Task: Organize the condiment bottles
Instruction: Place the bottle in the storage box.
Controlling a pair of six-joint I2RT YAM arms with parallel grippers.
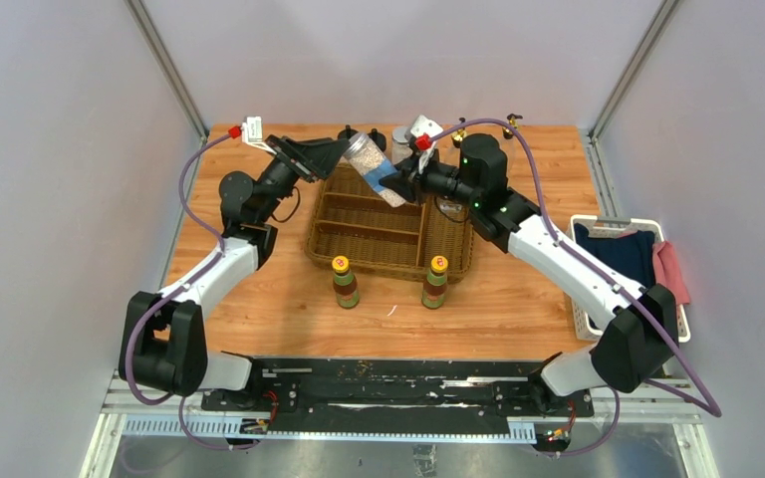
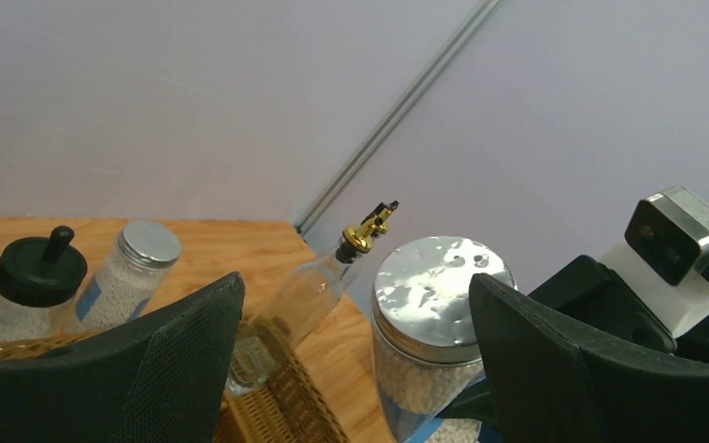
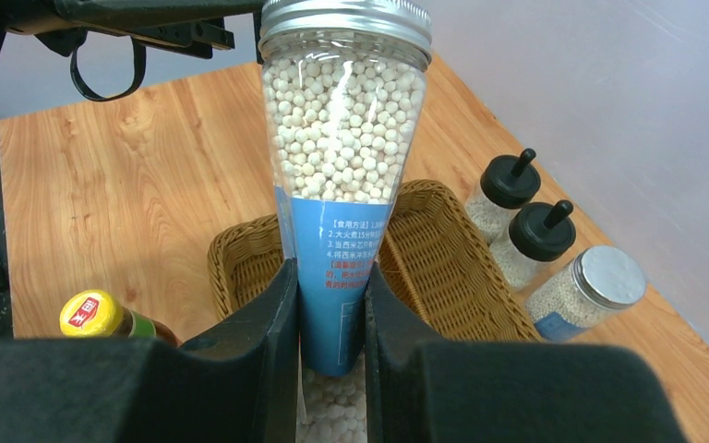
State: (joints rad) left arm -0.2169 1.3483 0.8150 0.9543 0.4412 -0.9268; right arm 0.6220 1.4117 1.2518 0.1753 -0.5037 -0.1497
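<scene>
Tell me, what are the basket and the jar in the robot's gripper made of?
The basket looks like woven wicker, brown and matte; its weave shows. The jar looks like clear plastic or glass: white beads show through. Its lid looks like shiny metal.

Robotics lab test cell, white panel walls, aluminium frame rails, wooden tabletop

Grey-lidded jar, pinched in right gripper, leaning over far half of wicker basket, barring descent there. Left gripper, fingers spread, flanking jar's lid. Near compartments lying open from above. Yellow-capped bottles standing just before basket, gap showing between them. Black-capped bottles and second jar lining far side, just behind basket.
</scene>
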